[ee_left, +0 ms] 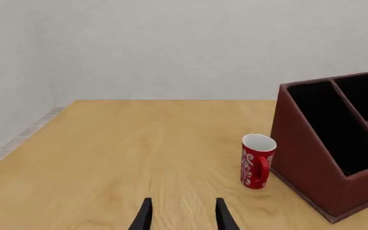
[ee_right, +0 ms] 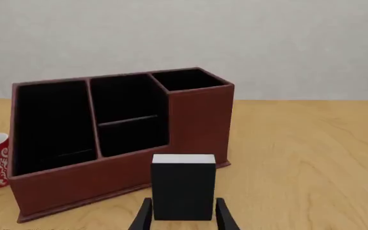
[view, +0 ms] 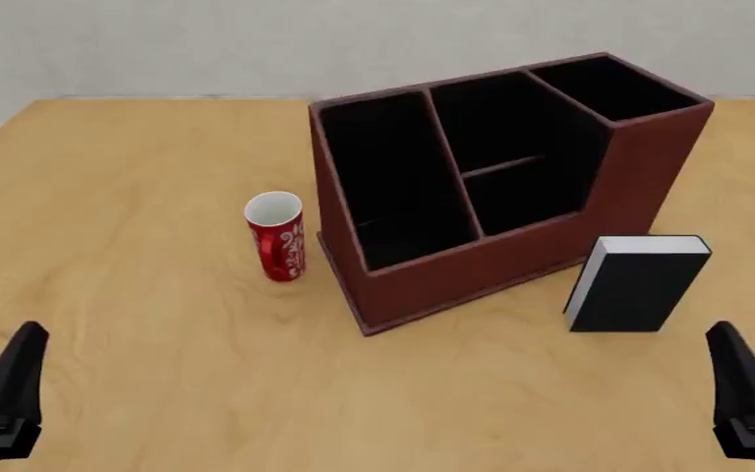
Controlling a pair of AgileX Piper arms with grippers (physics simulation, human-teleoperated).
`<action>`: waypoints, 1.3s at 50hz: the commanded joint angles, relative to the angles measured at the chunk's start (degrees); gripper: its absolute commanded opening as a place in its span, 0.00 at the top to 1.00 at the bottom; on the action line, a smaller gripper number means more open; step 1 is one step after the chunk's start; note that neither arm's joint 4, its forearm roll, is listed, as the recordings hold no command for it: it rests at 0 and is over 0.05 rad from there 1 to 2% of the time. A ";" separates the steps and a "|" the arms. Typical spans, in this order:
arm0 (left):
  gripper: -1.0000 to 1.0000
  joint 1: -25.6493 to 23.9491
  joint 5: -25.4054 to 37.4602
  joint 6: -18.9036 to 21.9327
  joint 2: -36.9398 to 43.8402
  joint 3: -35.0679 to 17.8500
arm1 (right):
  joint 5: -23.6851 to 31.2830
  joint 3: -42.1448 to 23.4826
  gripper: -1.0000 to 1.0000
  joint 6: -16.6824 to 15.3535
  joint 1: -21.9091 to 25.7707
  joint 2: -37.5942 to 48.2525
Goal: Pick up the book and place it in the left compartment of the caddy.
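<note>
The black book [view: 636, 285] with a white page edge stands upright on the table, just in front of the right end of the reddish-brown caddy [view: 456, 280]. Its long left compartment [view: 384, 177] is black-lined and holds nothing. My right gripper [view: 725, 344] hovers open nearer than the book and a little to its right, not touching it. In the right wrist view the book [ee_right: 182, 191] appears between the open fingers of the right gripper [ee_right: 182, 201] but ahead of them. My left gripper [view: 24, 344] stays open at the near left, with nothing between its fingers [ee_left: 147, 211].
A red mug [view: 275, 236] with white patterning stands just left of the caddy's left wall; the left wrist view shows the mug [ee_left: 258, 160] beside the caddy [ee_left: 312, 158]. The wooden table [view: 129, 197] ends at a pale wall behind.
</note>
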 commanded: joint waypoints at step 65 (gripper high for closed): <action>0.00 0.00 0.00 0.00 0.00 0.00 | 24.04 -23.92 0.00 -37.23 8.02 17.32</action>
